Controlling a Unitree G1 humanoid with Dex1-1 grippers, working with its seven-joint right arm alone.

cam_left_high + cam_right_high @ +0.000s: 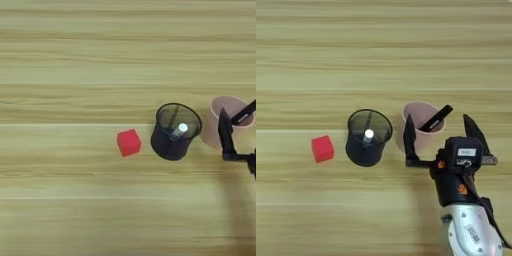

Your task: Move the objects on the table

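A pale pink round cup point(422, 139) stands upright on the table point(381, 50), right of centre. A slim black marker pen point(436, 118) leans inside it, its end poking over the right rim. My right gripper point(437, 118) is open, raised above the table with nothing between its two black fingers: the left finger point(409, 137) hovers in front of the cup's left part, while the right finger point(474, 132) stands apart from it. Left of the cup, a dark pen with a white end point(369, 133) stands in a black mesh holder point(358, 150).
A small red cube point(322, 148) lies on the table left of the mesh holder. My silver forearm point(471, 230) comes in from the bottom right. Bare wood stretches across the far half and the near left.
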